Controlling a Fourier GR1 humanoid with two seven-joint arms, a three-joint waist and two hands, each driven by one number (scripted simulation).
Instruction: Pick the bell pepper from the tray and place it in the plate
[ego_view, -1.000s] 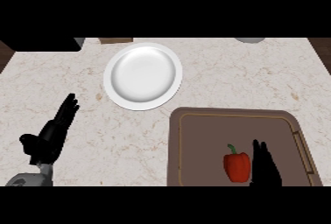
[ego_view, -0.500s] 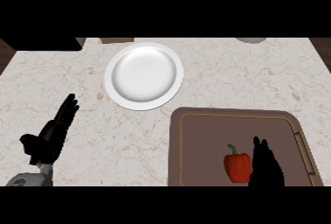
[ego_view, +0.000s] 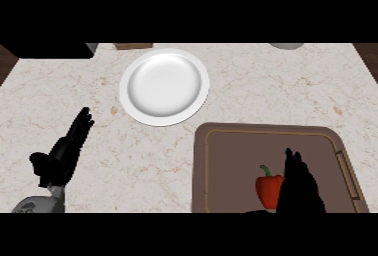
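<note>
Sitting upright in the tray (ego_view: 221, 150), the bell pepper (ego_view: 269, 189) was unmoved, not yet gripped. Since half a second earlier the right hand (ego_view: 299, 187) had been edged closer, fingers straight, just beside the pepper's right. Grasp judged imminent. Plate (ego_view: 164, 86) lay well beyond the pepper, up-left; left hand (ego_view: 63, 152) rested open far left.
</note>
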